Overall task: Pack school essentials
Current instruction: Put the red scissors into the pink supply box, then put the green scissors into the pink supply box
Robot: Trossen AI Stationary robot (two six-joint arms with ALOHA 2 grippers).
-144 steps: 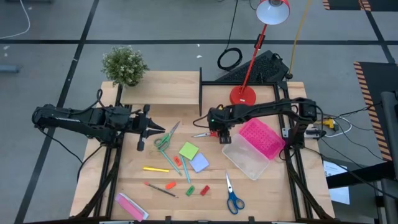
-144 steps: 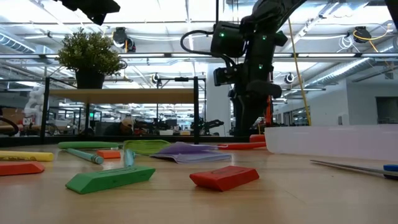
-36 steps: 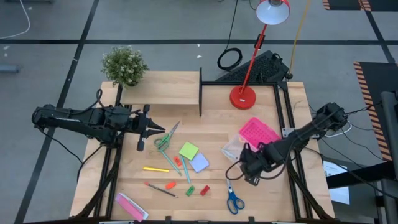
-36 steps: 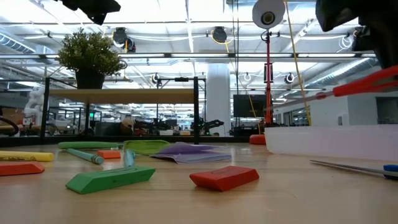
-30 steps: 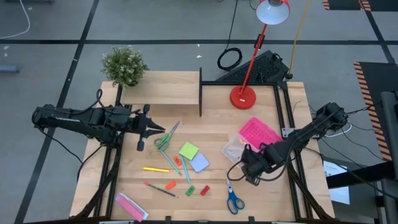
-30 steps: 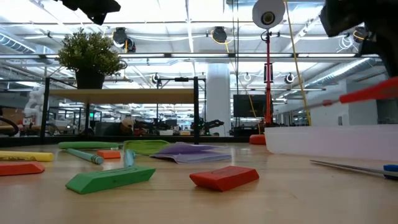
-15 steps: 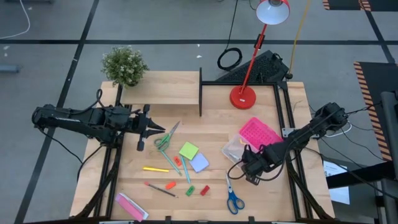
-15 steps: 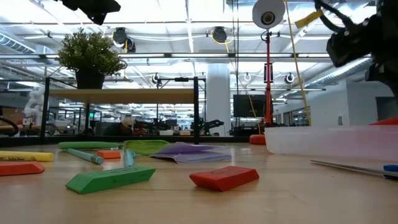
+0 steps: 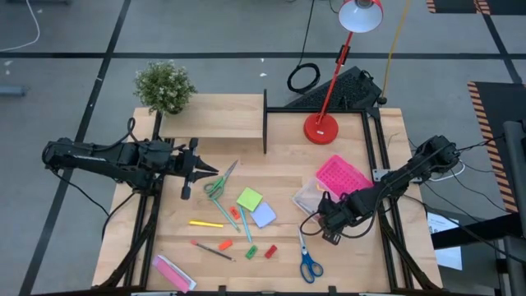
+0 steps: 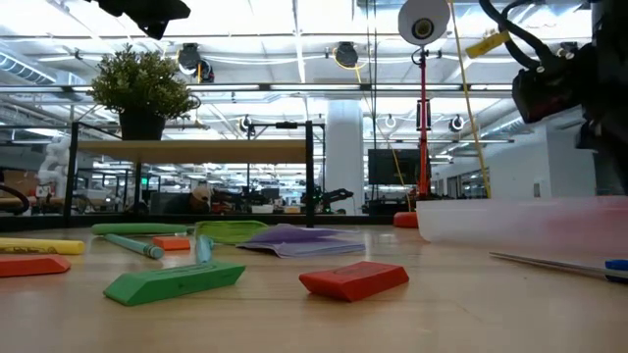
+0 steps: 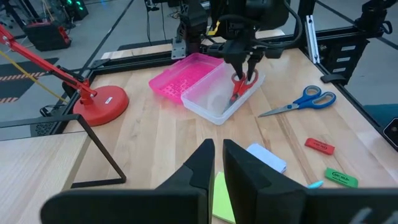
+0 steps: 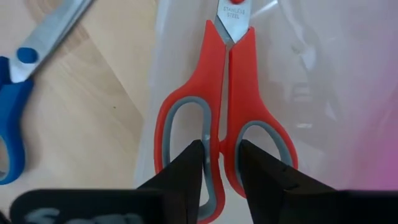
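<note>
The right end effector [image 11: 243, 73] pinches the red scissors [image 12: 225, 118] by the handles, its fingers [image 12: 186, 171] pressed to either side of the middle bar, and we see the scissors hanging inside the clear box [image 11: 219, 98] beside its pink lid [image 9: 343, 181]. The left end effector [image 9: 200, 171] waits over the bench [image 9: 279, 160], fingers nearly together and holding nothing. Blue scissors [image 9: 307, 260], green scissors [image 9: 217, 184] and small stationery lie on the bench.
</note>
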